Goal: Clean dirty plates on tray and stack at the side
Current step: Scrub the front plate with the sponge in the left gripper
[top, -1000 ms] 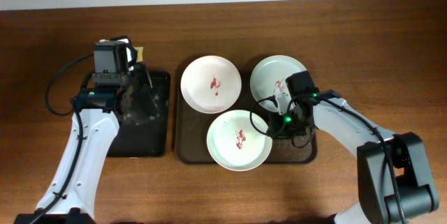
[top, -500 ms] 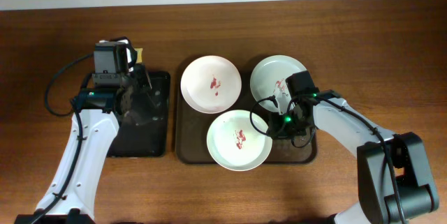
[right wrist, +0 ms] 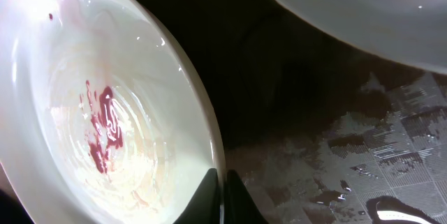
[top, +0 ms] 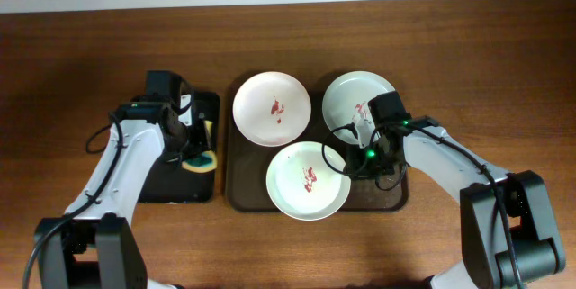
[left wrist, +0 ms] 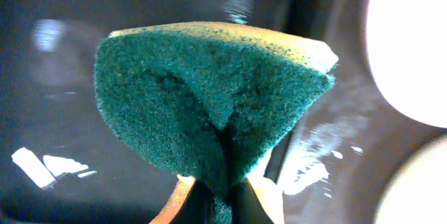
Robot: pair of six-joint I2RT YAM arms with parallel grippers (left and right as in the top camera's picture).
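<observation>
Brown tray sits mid-bench in the overhead, with all three dirty plates on it. Each shows a red smear, none wiped or stacked yet. Two are at the rear, and the front plate is near or touching both, cannot tell which. Left arm is over the black tray just left of the brown one, with the sponge near that tray's right edge. Right arm reaches in between the rear-right plate and the front plate. Left wrist view: left claw is pinched tight on the sponge, green scouring face folded and facing out, yellow foam behind. The sponge looks lifted off the black tray, and white plate edges show at right. Right wrist view: right claw is clamped narrow on the rim of a smeared plate, most likely the front plate. Another plate's edge is at upper right, and there are wet patches on the tray floor. My read: the step in hand is getting the sponge to the held plate. To do it well, keep the right claw steady so the plate can't slide, and carry the sponge high enough to clear the tray rim and the rear-left plate. Land the green face flat on the smear, press lightly, and rub small circles. Pressing hard could lever the plate against the pinch or shove it into its neighbours.
</observation>
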